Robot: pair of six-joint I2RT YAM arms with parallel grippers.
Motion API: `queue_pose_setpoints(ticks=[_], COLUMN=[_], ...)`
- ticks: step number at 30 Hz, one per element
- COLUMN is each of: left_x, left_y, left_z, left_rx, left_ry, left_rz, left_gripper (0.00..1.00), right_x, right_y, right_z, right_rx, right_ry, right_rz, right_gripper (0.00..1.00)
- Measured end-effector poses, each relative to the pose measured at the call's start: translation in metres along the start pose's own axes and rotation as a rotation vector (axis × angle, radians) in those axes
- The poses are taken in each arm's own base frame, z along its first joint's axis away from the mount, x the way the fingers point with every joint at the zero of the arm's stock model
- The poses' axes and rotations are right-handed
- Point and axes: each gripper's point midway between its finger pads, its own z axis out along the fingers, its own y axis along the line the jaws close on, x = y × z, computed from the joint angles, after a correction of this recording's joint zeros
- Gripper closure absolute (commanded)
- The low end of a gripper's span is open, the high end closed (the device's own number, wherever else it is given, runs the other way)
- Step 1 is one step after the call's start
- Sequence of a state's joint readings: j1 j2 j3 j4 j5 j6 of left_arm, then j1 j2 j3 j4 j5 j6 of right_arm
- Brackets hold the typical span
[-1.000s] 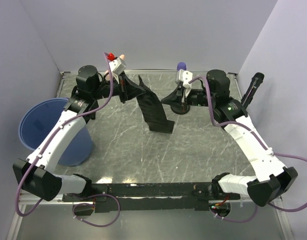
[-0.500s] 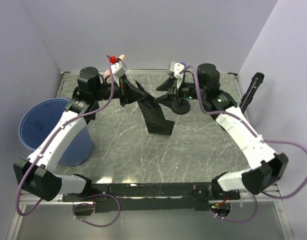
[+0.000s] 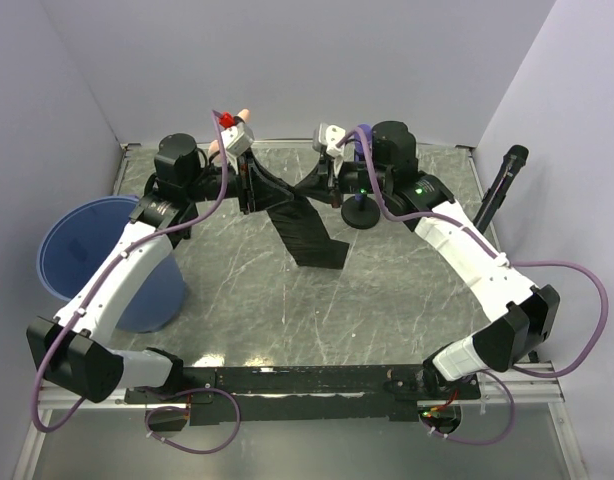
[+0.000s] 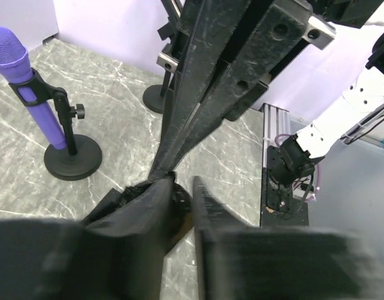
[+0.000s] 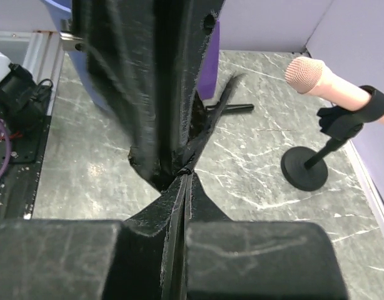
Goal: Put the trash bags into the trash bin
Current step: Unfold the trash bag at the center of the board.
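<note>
From above, your left gripper (image 3: 253,190) and right gripper (image 3: 325,182) face each other at the back, with the black trash bag (image 3: 309,235) strung between them and drooping above the table (image 3: 387,300). That looks like a two-handed hold for a handover. The blue trash bin (image 3: 152,290) stands well apart, far left.

Left wrist: your fingers (image 4: 273,262) stand slightly apart with film bunched against one, and whether it is pinched, you cannot tell.

Right wrist: your fingers (image 5: 254,256) are pressed tight on the film.
</note>
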State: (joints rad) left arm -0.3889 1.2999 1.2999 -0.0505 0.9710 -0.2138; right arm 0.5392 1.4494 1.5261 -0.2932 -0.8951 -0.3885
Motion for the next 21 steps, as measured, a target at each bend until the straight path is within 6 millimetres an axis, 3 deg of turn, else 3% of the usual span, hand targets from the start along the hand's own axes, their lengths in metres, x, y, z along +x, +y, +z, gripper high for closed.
queue_pose_setpoints(ticks=[5, 12, 21], left_x=[0.002, -0.005, -0.003], left_y=[0.005, 0.005, 0.004], left_z=[-0.006, -0.013, -0.001], left_rx=[-0.023, 0.0, 0.115], left_ry=[0.012, 0.023, 0.019], left_rz=[-0.01, -0.009, -0.108], left_gripper=[0.63, 0.64, 0.43], right_x=[-0.001, -0.029, -0.033], right_y=[0.002, 0.015, 0.017], right_z=[-0.007, -0.026, -0.028], right_rx=[-0.001, 0.008, 0.004], right_ry=[0.007, -0.038, -0.047], right_rz=[-0.017, -0.091, -0.1], right_gripper=[1.0, 1.0, 1.0])
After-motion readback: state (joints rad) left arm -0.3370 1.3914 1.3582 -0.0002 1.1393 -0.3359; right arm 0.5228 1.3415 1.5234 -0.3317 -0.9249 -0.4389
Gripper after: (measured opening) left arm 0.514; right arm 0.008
